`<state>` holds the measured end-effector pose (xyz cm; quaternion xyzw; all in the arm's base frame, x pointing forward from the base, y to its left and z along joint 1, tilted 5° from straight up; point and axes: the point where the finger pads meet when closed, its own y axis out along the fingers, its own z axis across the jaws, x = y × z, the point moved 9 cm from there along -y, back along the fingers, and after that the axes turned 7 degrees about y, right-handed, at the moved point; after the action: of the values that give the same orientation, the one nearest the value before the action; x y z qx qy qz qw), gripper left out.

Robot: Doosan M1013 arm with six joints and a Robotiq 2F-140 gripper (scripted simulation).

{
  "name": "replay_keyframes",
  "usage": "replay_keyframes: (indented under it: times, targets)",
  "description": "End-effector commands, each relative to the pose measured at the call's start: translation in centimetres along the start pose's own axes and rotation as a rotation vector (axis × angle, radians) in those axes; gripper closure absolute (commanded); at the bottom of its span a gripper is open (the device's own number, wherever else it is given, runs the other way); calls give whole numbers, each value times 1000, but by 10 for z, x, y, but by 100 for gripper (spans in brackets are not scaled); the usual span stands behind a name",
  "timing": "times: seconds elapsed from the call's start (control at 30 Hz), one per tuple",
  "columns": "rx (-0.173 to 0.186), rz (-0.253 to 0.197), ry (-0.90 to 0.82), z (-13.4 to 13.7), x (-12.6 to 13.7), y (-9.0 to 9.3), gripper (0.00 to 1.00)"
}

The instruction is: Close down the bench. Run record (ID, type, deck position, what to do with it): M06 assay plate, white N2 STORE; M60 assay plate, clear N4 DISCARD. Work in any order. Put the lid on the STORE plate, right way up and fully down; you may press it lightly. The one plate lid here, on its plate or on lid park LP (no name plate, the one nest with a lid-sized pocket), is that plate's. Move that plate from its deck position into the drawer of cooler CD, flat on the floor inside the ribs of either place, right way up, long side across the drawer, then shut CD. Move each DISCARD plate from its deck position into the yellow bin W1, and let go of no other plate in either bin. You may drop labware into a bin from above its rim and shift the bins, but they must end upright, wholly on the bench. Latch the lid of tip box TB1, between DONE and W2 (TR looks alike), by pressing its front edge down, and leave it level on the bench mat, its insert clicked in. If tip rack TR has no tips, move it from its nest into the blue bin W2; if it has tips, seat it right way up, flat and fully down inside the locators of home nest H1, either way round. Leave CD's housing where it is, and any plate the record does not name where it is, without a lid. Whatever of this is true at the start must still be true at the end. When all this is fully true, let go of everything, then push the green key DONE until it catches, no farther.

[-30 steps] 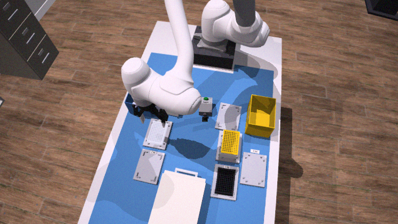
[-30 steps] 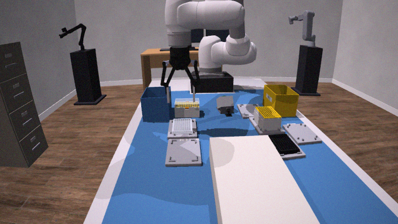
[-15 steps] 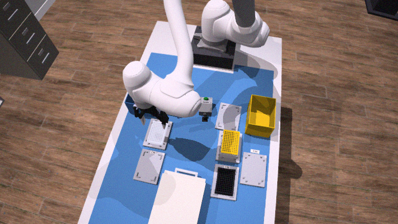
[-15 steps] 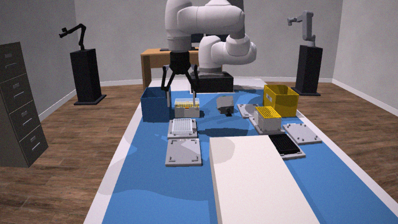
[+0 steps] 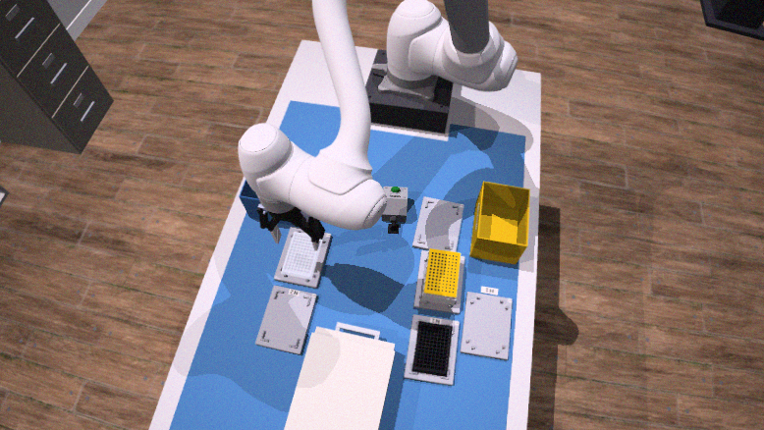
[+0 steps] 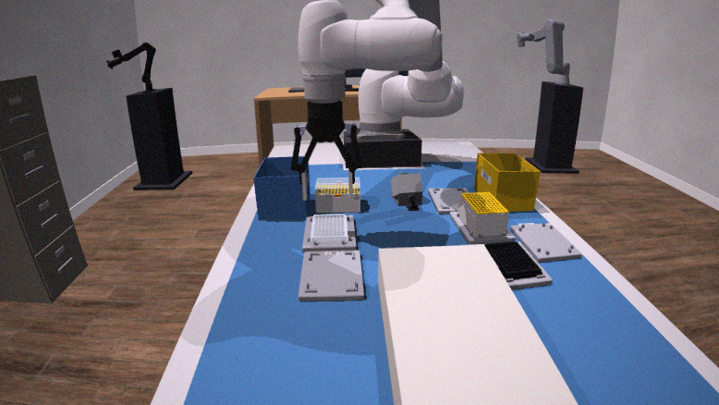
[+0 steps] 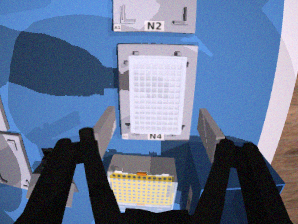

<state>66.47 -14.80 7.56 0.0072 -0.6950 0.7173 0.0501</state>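
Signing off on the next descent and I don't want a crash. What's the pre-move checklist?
1. Gripper open and holding nothing: ok.
2. Fingers straddle tip box TB1, above it: not ok, they are lined up with the clear plate on N4.
3. TB1 lid latched: cannot tell.
4. Clearance between the nearest finger and the blue bin: cannot tell, they look close.
5. Clear plate moved off N4: not ok, it sits in its nest.
6. N2 nest bare: ok.

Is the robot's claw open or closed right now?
Open. The gripper hangs above the clear plate's end nearest the tip box with its fingers spread wider than the plate, one on each side, and nothing is between them.
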Motion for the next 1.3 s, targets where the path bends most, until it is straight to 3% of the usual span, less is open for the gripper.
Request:
replay_keyframes:
  times: [0.0,1.27]
  targets:
    - [0,0,0,0,0,5,34]
    - [0,0,0,0,0,47,34]
